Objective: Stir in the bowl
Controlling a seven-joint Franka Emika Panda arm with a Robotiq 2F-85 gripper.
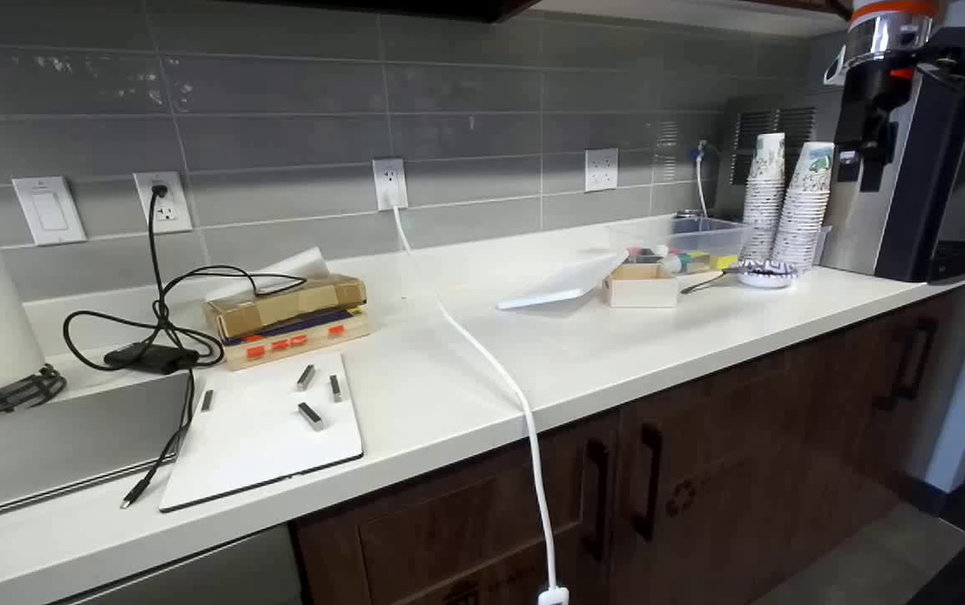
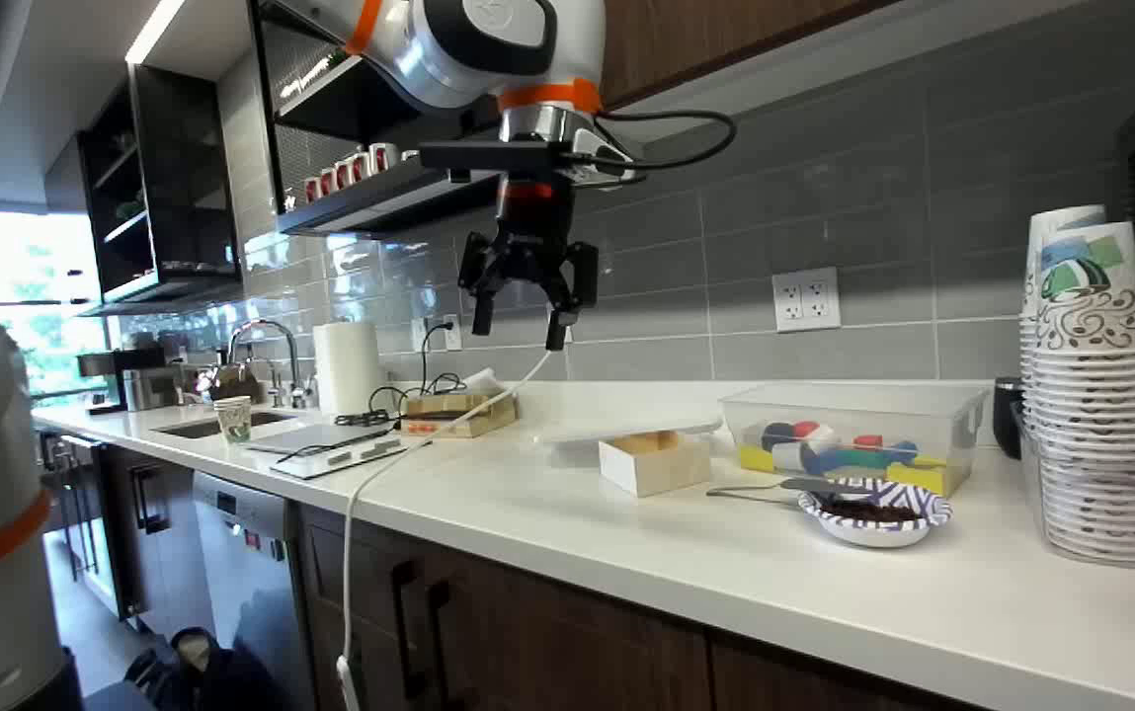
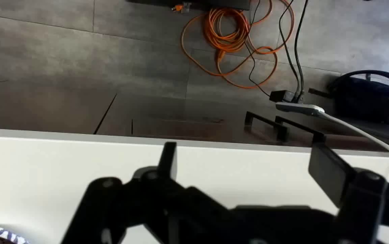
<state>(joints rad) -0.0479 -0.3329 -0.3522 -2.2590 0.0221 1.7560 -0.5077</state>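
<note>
Exterior view: recycling symbol (image 1: 681,498) on cabinet door (image 1: 734,483); bowl (image 1: 766,281) on counter (image 1: 616,336).

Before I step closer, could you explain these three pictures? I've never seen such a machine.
The machine is a robot arm ending in a two-fingered gripper; both show in an exterior view. Two pictures are taken from outside the robot; the third, from its wrist, looks past the fingers to the countertop and the floor. Along the countertop are a blue-and-white patterned bowl with dark brown contents, a utensil reaching over its rim, an open tan box, a clear plastic bin and stacked paper cups. The gripper is open and holds nothing.
</note>
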